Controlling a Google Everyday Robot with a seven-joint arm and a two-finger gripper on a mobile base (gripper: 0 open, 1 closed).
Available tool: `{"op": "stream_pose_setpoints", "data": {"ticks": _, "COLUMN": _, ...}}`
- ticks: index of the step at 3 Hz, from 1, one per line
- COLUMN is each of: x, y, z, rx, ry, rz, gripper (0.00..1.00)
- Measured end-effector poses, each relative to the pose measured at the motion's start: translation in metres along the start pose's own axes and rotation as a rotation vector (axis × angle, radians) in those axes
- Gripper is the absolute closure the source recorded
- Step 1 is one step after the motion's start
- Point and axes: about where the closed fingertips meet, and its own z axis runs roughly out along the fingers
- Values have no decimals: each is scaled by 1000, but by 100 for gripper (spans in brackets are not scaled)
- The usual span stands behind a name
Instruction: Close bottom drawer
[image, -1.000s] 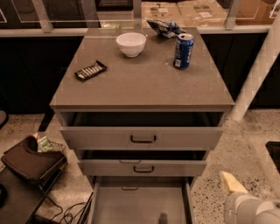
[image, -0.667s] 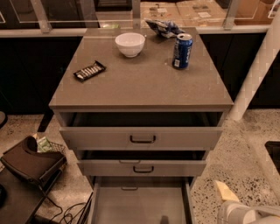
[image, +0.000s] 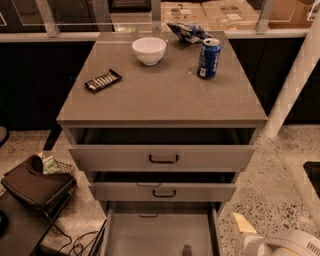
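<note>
The pincer (image: 243, 223) is seen low at the right edge, over the speckled floor (image: 280, 165); whether it is open or closed cannot be told. Just to its left, the bottom drawer (image: 160, 234) is pulled far out, its inside exposed.

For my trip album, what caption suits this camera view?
Robot gripper at lower right beside the pulled-out bottom drawer of a grey cabinet holding a white bowl and blue can.
</note>
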Motion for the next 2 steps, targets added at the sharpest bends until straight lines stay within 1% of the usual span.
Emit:
{"op": "stream_pose_setpoints", "data": {"ticks": 1, "x": -13, "y": 4, "z": 24, "rx": -12, "ry": -49, "rz": -31, "gripper": 0}}
{"op": "stream_pose_setpoints", "data": {"ticks": 2, "x": -13, "y": 4, "z": 24, "rx": -12, "ry": -49, "rz": -31, "gripper": 0}}
